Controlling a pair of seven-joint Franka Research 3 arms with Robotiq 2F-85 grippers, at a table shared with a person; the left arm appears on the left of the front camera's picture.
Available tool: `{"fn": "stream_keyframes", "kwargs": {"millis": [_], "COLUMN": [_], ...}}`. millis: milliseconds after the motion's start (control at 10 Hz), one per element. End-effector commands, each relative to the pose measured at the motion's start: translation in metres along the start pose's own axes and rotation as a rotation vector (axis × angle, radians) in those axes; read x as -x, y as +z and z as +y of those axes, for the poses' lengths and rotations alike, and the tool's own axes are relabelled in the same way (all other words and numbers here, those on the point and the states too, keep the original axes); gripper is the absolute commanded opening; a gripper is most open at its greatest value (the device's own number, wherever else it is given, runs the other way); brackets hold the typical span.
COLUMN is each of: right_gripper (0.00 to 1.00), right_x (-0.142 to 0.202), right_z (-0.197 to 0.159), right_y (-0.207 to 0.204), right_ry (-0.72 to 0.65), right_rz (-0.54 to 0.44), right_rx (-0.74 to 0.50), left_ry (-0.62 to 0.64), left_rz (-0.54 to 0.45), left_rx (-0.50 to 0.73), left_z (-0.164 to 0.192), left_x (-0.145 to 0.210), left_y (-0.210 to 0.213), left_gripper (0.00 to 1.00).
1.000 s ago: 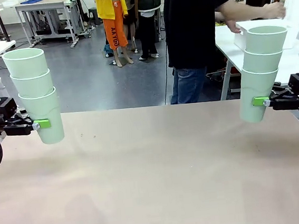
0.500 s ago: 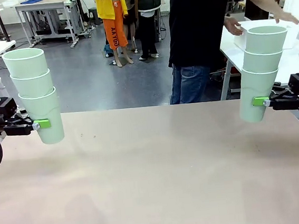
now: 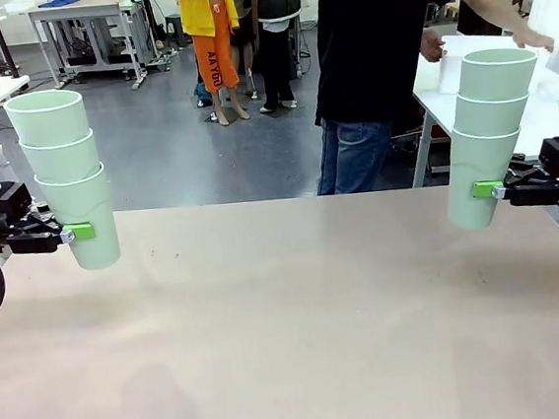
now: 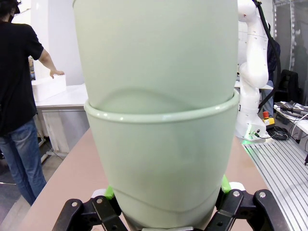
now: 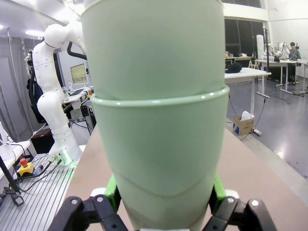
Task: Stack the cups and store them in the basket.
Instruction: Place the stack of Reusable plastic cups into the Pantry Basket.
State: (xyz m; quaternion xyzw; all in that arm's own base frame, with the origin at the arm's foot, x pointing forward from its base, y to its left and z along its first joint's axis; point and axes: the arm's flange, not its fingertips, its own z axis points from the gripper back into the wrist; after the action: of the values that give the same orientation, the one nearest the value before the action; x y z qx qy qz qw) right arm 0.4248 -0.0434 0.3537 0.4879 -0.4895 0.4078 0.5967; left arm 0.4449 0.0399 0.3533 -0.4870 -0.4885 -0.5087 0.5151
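- At the left edge of the surface, the left tool is clamped on the bottom cup of the left stack of cups. Its green pads press the cup's lower wall.
- This stack is three nested pale green tumblers, upright and leaning slightly.
- At the right edge, the right tool grips the bottom cup of the right stack of cups, also three nested tumblers.
- Each wrist view shows the nested cups wedged between that tool's two fingers.
- Beyond the far right corner, the white basket sits on a neighbouring table, partly hidden behind the right stack.
- A person in a black shirt stands at the far edge, reaching both arms toward the basket.
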Motion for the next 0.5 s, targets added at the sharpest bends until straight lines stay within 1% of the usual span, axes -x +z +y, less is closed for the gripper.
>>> {"fn": "stream_keyframes", "kwargs": {"millis": [0, 400], "right_gripper": [0.86, 0.86], "right_x": [-0.0052, -0.0052], "right_z": [-0.0013, -0.0013], "right_y": [-0.0011, -0.0011], "right_ry": [0.011, 0.011], "right_rz": [0.003, 0.003], "right_rx": [-0.004, -0.004], "left_ry": [-0.012, -0.012], "left_rz": [-0.006, -0.006], "left_rx": [-0.001, -0.001], "left_z": [-0.001, -0.001], "left_x": [-0.0048, -0.0048], "left_y": [0.0, 0.0], "left_gripper": [0.85, 0.85]}}
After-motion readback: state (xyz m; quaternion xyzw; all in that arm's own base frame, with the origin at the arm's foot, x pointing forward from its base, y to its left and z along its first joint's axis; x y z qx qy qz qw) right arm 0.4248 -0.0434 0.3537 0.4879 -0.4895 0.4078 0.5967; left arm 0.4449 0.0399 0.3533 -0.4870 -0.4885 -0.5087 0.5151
